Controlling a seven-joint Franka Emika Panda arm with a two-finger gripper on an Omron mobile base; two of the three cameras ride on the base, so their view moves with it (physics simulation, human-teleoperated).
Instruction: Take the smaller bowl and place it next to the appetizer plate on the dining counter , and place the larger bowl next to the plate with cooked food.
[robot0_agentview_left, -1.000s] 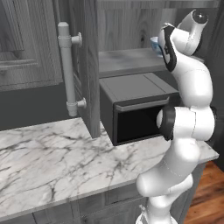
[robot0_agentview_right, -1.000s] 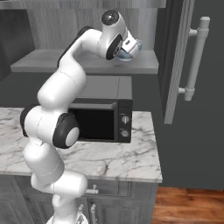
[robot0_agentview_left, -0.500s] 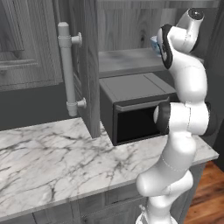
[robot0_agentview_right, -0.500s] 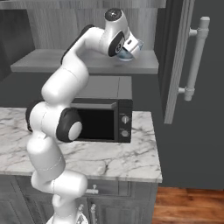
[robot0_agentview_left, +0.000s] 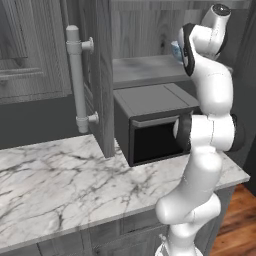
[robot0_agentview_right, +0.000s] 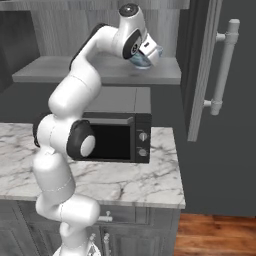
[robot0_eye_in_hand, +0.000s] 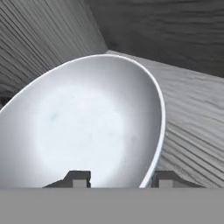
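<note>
The smaller bowl (robot0_agentview_right: 144, 58), pale bluish-white inside with a blue outside, sits tilted on the cabinet shelf (robot0_agentview_right: 75, 70) above the microwave. Its smooth inside (robot0_eye_in_hand: 83, 127) is close up in the hand view. My gripper (robot0_eye_in_hand: 121, 178) straddles the bowl's near rim, with one fingertip (robot0_eye_in_hand: 78, 178) inside the bowl and the other outside its wall. In the right base view my gripper (robot0_agentview_right: 150, 50) is open around that rim. A sliver of the bowl (robot0_agentview_left: 175, 50) peeks from behind my arm in the left base view. The larger bowl, the appetizer plate and the dining counter are out of view.
A dark microwave (robot0_agentview_right: 120, 135) stands on a white marble counter top (robot0_agentview_left: 60, 185) under the shelf. Open cabinet doors with long pale handles (robot0_agentview_left: 77, 75) (robot0_agentview_right: 222, 70) stick out on both sides of the shelf. Wood floor (robot0_agentview_right: 215, 235) lies to the right.
The jaws are still apart around the bowl's rim. The bowl now leans more, and the hand has shifted slightly at the shelf.
</note>
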